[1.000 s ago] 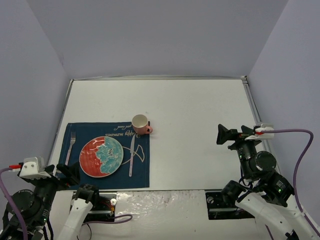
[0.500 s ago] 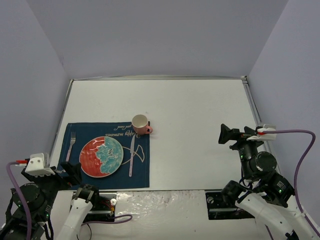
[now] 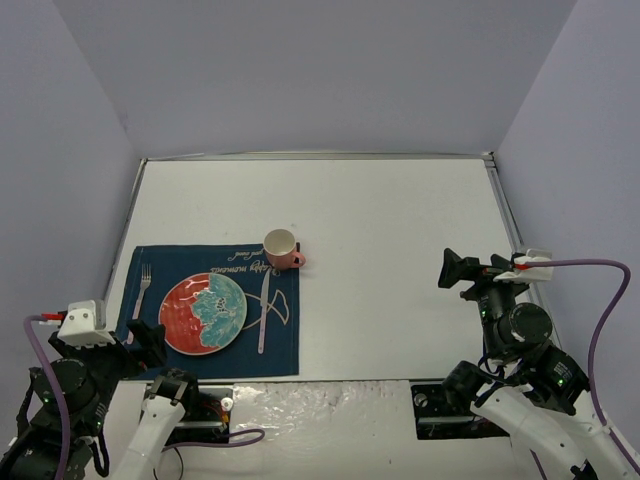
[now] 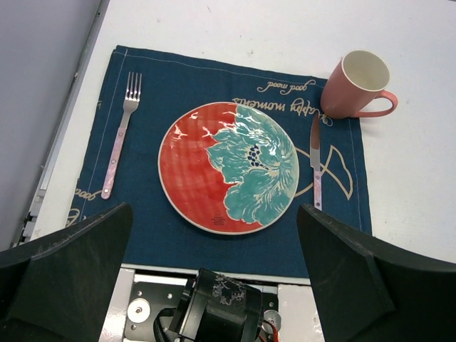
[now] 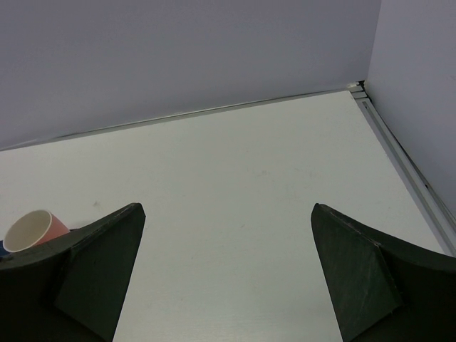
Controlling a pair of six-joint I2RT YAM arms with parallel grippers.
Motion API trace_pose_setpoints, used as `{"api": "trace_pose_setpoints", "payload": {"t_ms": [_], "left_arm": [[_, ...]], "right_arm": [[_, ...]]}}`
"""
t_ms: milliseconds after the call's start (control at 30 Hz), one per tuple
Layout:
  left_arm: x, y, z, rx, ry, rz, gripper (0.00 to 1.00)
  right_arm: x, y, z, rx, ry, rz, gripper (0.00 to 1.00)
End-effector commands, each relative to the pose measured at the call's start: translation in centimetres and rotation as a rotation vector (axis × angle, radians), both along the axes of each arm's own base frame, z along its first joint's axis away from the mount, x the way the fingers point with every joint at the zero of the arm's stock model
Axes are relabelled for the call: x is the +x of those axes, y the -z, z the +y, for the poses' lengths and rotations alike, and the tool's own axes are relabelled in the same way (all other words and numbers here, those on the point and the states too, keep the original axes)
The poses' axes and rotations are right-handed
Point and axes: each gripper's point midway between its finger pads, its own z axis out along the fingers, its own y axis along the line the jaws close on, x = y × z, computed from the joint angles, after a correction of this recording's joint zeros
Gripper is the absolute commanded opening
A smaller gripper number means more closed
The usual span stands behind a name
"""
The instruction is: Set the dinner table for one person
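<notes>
On the white dinner table (image 3: 400, 220) lies a navy placemat (image 3: 282, 350) at the near left. On it sit a red and teal plate (image 3: 203, 313), a fork (image 3: 141, 288) to its left and a knife (image 3: 264, 310) to its right. A pink mug (image 3: 282, 247) stands at the mat's far right corner. The left wrist view shows the plate (image 4: 228, 167), fork (image 4: 120, 135), knife (image 4: 315, 167) and mug (image 4: 356, 85). My left gripper (image 3: 140, 342) is open and empty, near the mat's near left edge. My right gripper (image 3: 455, 270) is open and empty over the right side.
Grey walls close in the table on the left, back and right. A raised metal rail (image 3: 510, 220) runs along the table's right edge, another along the left. The arm bases and a mounting plate (image 4: 221, 313) sit at the near edge.
My left arm has shifted only slightly. My right gripper has barely shifted. The place setting has not moved.
</notes>
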Motion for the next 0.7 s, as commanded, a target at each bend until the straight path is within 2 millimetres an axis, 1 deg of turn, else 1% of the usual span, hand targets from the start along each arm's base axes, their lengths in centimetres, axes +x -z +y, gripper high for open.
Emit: {"api": "trace_pose_setpoints", "payload": {"t_ms": [0,667], "left_arm": [[0.5,-0.3,-0.1,-0.001,0.007,-0.013,0.97],[0.2,1.0,-0.4,-0.031,0.01,-0.011,0.97]], "right_arm": [[-0.1,-2.5,-0.6,0.049,0.027,-0.056,1.0],[-0.3,-2.6,-0.7,0.05,0.02,-0.063,1.0]]}}
